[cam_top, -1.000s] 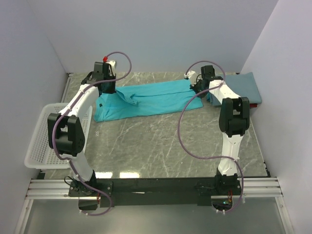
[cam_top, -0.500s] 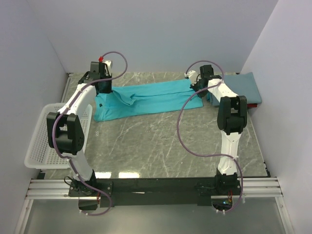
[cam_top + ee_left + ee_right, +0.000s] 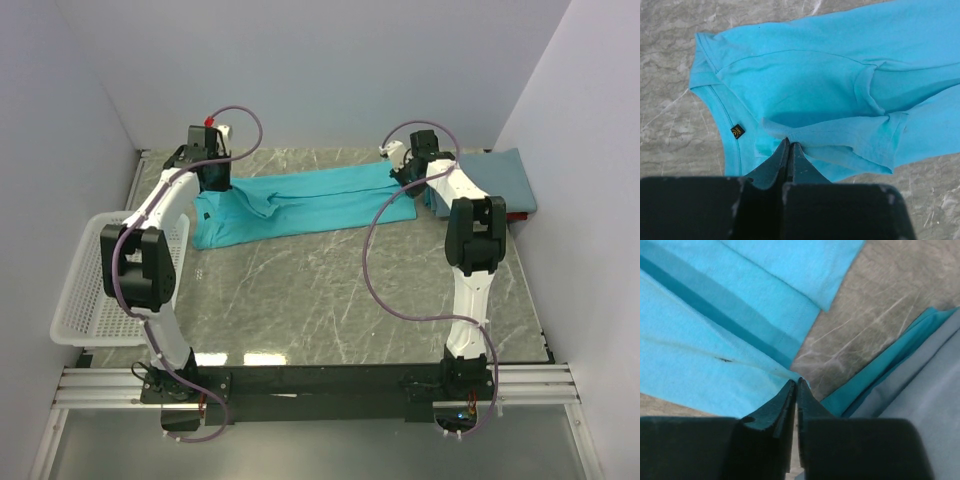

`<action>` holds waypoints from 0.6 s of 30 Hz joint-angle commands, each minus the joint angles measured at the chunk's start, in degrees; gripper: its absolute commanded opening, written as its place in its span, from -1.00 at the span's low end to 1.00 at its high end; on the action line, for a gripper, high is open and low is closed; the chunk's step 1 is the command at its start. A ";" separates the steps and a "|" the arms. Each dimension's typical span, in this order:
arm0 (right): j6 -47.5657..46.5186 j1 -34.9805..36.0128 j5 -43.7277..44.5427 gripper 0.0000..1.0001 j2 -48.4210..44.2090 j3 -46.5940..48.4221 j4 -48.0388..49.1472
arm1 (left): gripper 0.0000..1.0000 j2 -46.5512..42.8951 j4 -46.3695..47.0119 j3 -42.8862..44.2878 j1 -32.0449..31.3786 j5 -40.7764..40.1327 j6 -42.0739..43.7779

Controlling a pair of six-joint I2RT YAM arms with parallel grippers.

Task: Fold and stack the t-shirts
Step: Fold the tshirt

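Note:
The bright teal t-shirt (image 3: 300, 205) lies stretched across the far part of the marble table, folded lengthwise. My left gripper (image 3: 213, 178) is shut on a fold of it near the collar, seen in the left wrist view (image 3: 789, 142) next to a small black label (image 3: 737, 131). My right gripper (image 3: 403, 172) is shut on the shirt's hem corner, seen in the right wrist view (image 3: 797, 382). The folded slate-blue t-shirt (image 3: 495, 180) lies at the far right, and its edge shows in the right wrist view (image 3: 920, 380).
A white mesh basket (image 3: 85, 285) stands off the table's left edge. White walls close in the back and both sides. The marble table (image 3: 330, 290) shows bare stone in front of the shirt.
Both grippers have stayed almost in place with the teal shirt's far edge in them. The shirt lies much as before.

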 commanded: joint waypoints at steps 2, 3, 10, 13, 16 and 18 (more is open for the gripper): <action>2.08 0.78 3.03 -0.35 0.17 2.59 1.14 | -0.99 1.00 -0.12 3.43 0.24 0.86 0.58; 3.39 0.96 3.29 -0.09 -0.36 2.15 2.71 | -0.99 1.18 -0.21 3.87 0.24 0.86 0.58; 9.81 1.14 0.40 0.06 -6.25 -0.83 7.04 | -0.99 3.90 -1.35 7.56 0.32 0.51 1.11; 11.22 1.22 -3.11 0.07 -9.41 -3.11 7.83 | -0.99 5.93 -2.06 9.84 0.32 0.07 1.37; 12.01 1.31 -5.67 0.06 -12.23 -6.27 8.71 | -0.99 8.12 -2.67 11.86 0.41 -0.46 1.72; 12.10 1.49 -6.63 0.07 -13.90 -8.04 9.58 | -0.99 9.62 -3.02 13.35 0.41 -0.81 1.90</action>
